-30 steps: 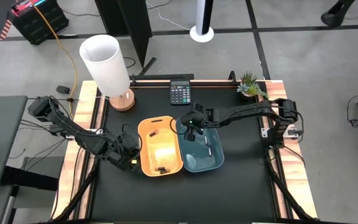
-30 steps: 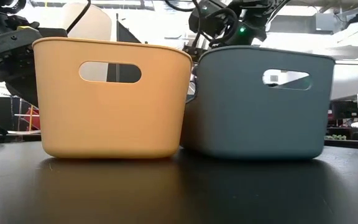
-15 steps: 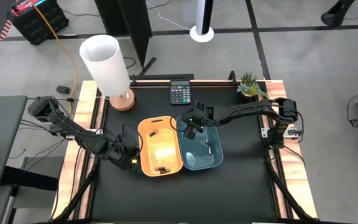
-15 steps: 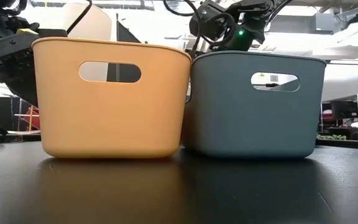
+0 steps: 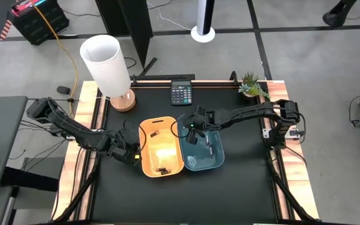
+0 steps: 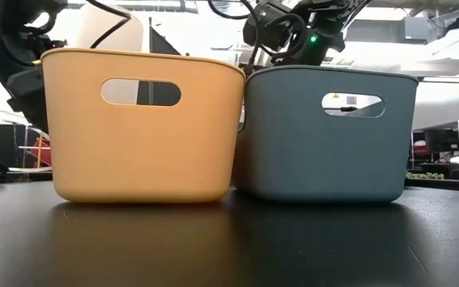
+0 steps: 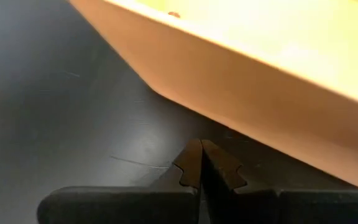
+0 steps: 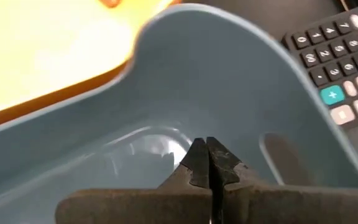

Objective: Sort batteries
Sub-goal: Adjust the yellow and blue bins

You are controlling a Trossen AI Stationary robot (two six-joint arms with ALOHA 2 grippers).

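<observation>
A yellow bin [image 5: 161,150] and a blue bin [image 5: 203,149] stand side by side mid-table, their walls close together [image 6: 241,135]. Dark batteries lie in the yellow bin at its far end [image 5: 155,132] and its near end [image 5: 163,170]. A whitish battery [image 5: 209,147] lies on the blue bin's floor. My right gripper [image 5: 192,132] is shut and hovers over the blue bin's far left corner, its tips [image 8: 209,163] above the inside. My left gripper [image 5: 133,157] is shut and sits low over the table beside the yellow bin's left wall [image 7: 241,93].
A black calculator [image 5: 180,95] lies at the table's far edge behind the bins. A white cylinder on a wooden base [image 5: 108,65] stands at the far left corner, a small plant [image 5: 250,85] at the far right. Bare black table [image 5: 167,200] stretches in front of the bins.
The blue bin has slid a little toward the table's left, closing up against the yellow bin, then stayed put. My right gripper shifted slightly left over the blue bin's far end. My left arm moved slightly beside the yellow bin.
</observation>
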